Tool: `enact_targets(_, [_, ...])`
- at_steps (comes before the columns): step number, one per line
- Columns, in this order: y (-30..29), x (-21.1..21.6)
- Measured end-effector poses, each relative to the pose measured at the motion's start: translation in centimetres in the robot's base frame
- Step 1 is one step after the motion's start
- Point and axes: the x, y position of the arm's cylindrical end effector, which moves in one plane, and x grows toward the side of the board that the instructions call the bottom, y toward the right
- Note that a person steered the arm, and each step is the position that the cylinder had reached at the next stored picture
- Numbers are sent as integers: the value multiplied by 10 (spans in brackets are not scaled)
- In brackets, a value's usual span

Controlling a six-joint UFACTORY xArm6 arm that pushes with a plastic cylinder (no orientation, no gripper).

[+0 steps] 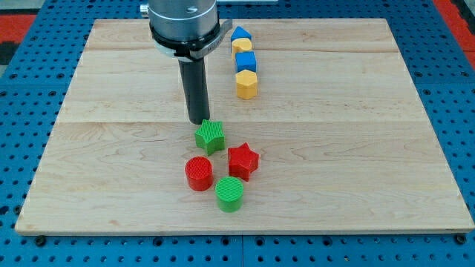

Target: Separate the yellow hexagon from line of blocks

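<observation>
A yellow hexagon (247, 84) lies at the near end of a short line of blocks at the view's top centre. Above it in the line are a blue cube (246, 61), a yellow block (242, 47) and a blue block (239, 33). My tip (199, 121) is down on the board, left of and below the yellow hexagon. It stands just above and left of a green star (210, 136), close to it or touching it.
A red star (243, 161), a red cylinder (199, 173) and a green cylinder (230, 193) cluster below the green star. The wooden board (356, 148) lies on a blue perforated table (22, 81).
</observation>
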Motion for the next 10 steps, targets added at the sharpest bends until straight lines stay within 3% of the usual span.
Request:
enact_targets(2, [5,43])
enact_targets(5, [5,44])
enact_targets(6, [3,29])
enact_targets(7, [-3,-30])
enact_targets(9, [-3,-44])
enact_targets(10, [-5,-98])
